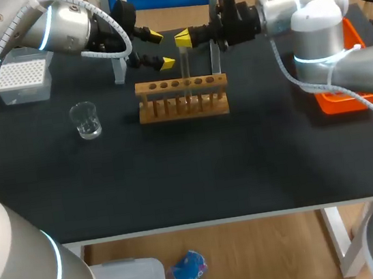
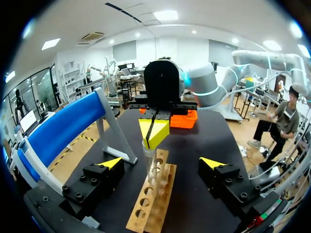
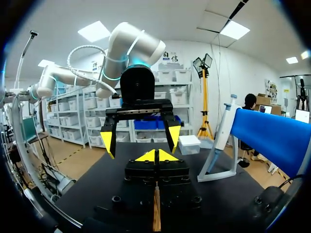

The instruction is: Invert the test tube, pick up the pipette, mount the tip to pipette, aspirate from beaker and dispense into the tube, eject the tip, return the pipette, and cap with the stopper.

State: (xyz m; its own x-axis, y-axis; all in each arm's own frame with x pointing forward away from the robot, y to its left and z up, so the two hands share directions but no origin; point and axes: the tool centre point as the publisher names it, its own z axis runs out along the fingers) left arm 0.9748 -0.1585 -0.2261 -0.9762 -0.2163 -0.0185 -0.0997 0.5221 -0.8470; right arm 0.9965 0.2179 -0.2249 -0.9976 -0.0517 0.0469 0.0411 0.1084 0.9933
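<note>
Gauging progress, head view: early. The right gripper (image 1: pixel 183 39) is pinched shut on the top of the test tube (image 1: pixel 184 78), which stands upright with its lower end at the wooden rack (image 1: pixel 182 107) near the middle of the table (image 1: pixel 177 175). I cannot tell whether the inversion is done. My read is that everything from the pipette (image 3: pixel 221 138) to the stopper is left.
Left gripper, head view: the left gripper (image 1: pixel 159 49) has its fingers spread and holds nothing, just beside the tube on the left-rear side.
Containers, head view: the beaker (image 1: pixel 86 120) is clear and sits toward the left edge, its liquid level too faint to tell. The tip box (image 1: pixel 22 80) is at the left rear corner. The orange tray (image 1: pixel 343 101) is at the right edge, its contents hidden by the arm.
Left wrist view: own fingers are wide apart, one on each side of the rack. Ahead, the right gripper clamps the tube's upper end. Nothing is visible inside the tube.
Right wrist view: own tips are pressed together, and the left gripper faces them, open. The pipette hangs on its stand (image 3: pixel 272 136) along the rear edge, untouched.
</note>
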